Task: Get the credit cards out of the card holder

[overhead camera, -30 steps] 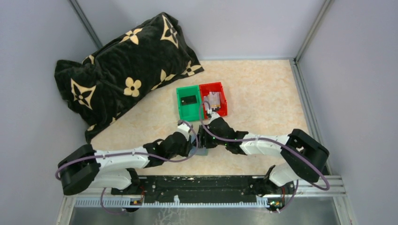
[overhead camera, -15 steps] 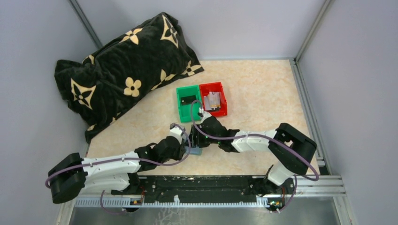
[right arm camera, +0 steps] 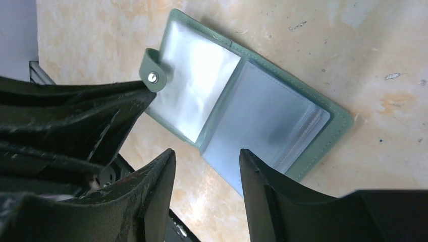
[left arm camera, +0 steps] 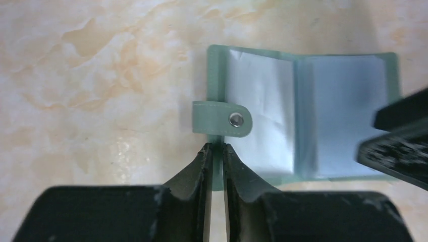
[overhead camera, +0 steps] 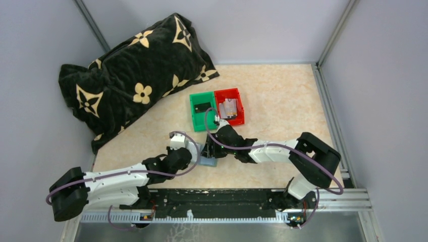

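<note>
Marbled table (overhead camera: 282, 96), low left claw (left arm camera: 216, 147) seemingly pinching card holder (left arm camera: 262, 121)

Our left gripper (left arm camera: 214, 151) and right gripper (right arm camera: 206, 154) crowd the card holder (overhead camera: 208, 161) from both sides. The green bin (overhead camera: 203, 110) and red bin (overhead camera: 230, 106) stand just behind. A pillow (overhead camera: 134, 75) fills the far left; the table (overhead camera: 282, 101) on the right gives us room.

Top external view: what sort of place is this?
Probably a lab test cell: plain grey panel walls, a left arm and right arm bolted to a rail at the table edge, a staged pillow.
</note>
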{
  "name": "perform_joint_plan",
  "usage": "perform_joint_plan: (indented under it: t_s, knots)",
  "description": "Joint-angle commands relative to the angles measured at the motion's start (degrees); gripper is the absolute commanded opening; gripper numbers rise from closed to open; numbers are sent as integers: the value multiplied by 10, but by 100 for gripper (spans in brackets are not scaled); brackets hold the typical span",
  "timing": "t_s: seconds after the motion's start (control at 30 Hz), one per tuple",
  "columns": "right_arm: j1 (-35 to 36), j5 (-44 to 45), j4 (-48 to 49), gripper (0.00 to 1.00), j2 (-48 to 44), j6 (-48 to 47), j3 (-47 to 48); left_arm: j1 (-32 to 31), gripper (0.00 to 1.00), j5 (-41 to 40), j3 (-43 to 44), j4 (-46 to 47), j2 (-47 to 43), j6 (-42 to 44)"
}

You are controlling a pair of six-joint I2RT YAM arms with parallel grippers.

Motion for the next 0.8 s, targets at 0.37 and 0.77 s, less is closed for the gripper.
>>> perform_joint_plan:
  t_s: [0.37, 0.77]
  knots:
    - [-2, 54, -71, 53, -79, -29, -12, 10, 0, -3, 60, 27, 176, -38]
    - [-7, 89, -114, 54, -125, -11, -50, 6, 0, 74, 23, 40, 146, -93]
